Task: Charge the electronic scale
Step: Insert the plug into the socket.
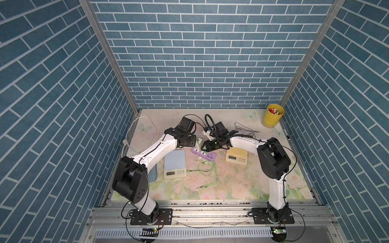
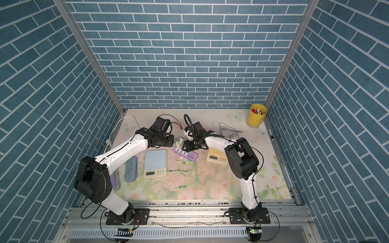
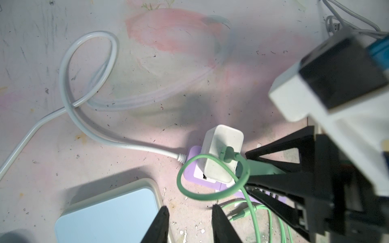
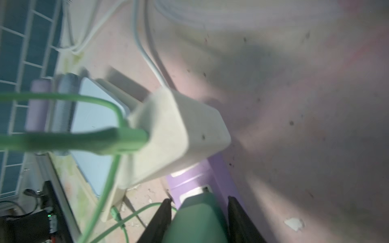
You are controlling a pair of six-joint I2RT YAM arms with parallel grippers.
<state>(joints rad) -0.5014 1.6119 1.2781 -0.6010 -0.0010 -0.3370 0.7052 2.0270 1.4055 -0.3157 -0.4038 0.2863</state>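
The electronic scale (image 1: 174, 161) has a pale blue top and sits left of centre; it also shows in the left wrist view (image 3: 109, 212). A green cable (image 1: 207, 170) runs from the scale's side to a white adapter (image 3: 223, 153) plugged into the purple power strip (image 3: 192, 170). My left gripper (image 3: 190, 207) hangs open over bare mat between the scale and the strip, holding nothing. My right gripper (image 4: 199, 198) is over the strip just beside the adapter (image 4: 179, 134). Its jaws straddle a green block-shaped piece (image 4: 197, 216), with a thin gap showing on one side. That view is blurred.
A second scale (image 1: 236, 154) with a yellow top stands under the right forearm. A yellow cup (image 1: 273, 115) of small items is in the back right corner. A white cord (image 3: 69, 101) loops behind the strip. A blue-grey case (image 2: 131, 169) lies left of the scale.
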